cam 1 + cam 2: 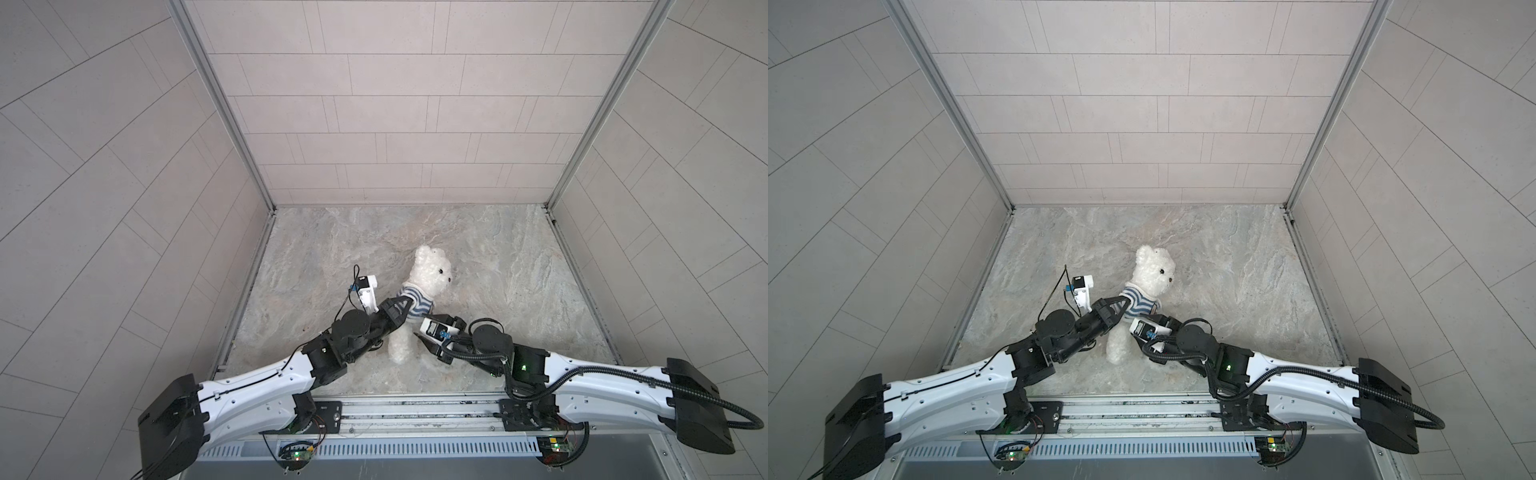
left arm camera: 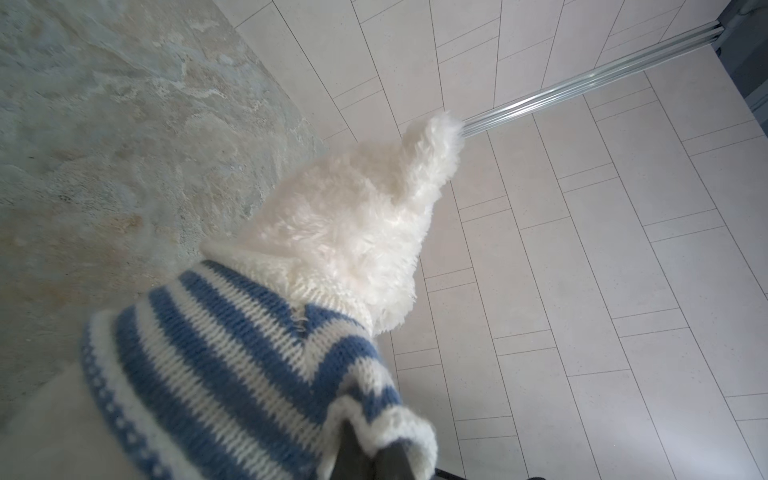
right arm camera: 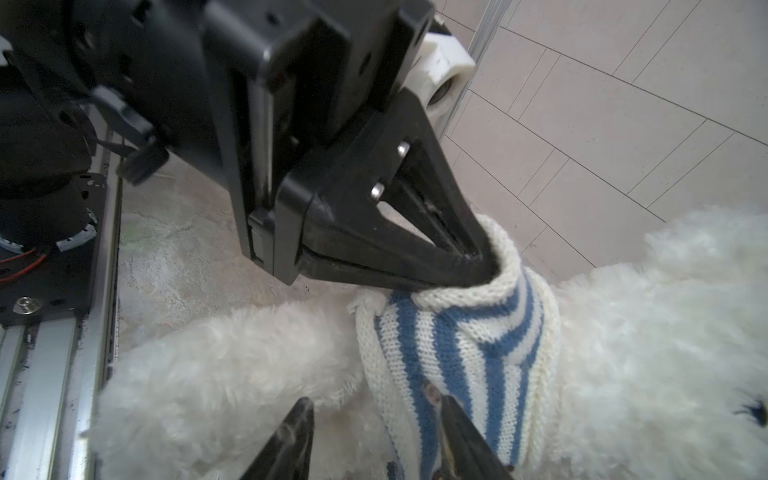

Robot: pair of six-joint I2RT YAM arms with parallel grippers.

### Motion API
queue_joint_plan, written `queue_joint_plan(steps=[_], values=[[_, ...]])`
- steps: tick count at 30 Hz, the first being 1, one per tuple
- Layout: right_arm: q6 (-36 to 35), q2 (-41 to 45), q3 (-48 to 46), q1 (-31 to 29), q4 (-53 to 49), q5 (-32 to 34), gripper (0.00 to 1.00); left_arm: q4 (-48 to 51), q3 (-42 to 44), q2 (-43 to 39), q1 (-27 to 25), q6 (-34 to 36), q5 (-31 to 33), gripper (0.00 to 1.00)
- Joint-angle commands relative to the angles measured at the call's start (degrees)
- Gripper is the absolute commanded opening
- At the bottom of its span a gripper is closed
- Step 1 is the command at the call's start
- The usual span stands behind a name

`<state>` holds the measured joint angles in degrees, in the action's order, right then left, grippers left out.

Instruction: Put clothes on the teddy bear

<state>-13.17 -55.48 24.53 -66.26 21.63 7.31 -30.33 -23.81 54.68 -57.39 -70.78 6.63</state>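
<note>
left gripper (image 3: 478, 264) pinches shirt cuff (image 3: 506, 246), 8 o'clock | right gripper (image 3: 376, 411) half-open, empty, 5 o'clock | I fear tugging drags teddy bear (image 1: 428, 266) sideways

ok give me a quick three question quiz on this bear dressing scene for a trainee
1. True or false: the striped shirt is around the torso of the teddy bear.
2. The tips of the shut left gripper sit: A in the sleeve cuff, B in the neck opening, C clear of the shirt.
3. Fill in: the jaws of the right gripper stand ____.
Key: 1 true; 2 A; 3 open.
</note>
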Motion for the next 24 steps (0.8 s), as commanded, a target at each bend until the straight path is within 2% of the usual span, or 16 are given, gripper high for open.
queue_joint_plan(steps=[1, 3, 6, 11, 19, 24], values=[[-2.79, -1.16, 0.77, -0.80, 2.15, 4.96, 0.50, -6.15, -0.61, -0.25, -0.81, -1.26, 0.36, 0.00], [-3.14, -1.72, 0.57, -0.97, 2.72, 6.64, 0.49, -5.99, -0.79, -0.40, -0.99, -1.29, 0.31, 0.00], [-3.53, -1.59, -0.32, -1.15, 4.67, 9.67, 0.38, -5.52, -0.81, -0.77, -1.15, -1.29, 0.01, 0.00], [-3.56, 0.18, -0.79, -1.24, 2.59, 14.35, 0.00, -1.92, 0.03, -3.57, -1.21, -0.66, -1.03, 0.00], [-1.51, 8.91, -6.86, -1.26, -2.25, 19.87, 0.00, 4.57, 3.57, -11.44, -0.52, -0.28, -0.49, 0.00], [0.05, 14.84, -9.53, -1.25, -6.14, 21.08, 0.00, 4.26, 3.01, -11.69, 1.69, 0.12, -6.31, 0.00]])
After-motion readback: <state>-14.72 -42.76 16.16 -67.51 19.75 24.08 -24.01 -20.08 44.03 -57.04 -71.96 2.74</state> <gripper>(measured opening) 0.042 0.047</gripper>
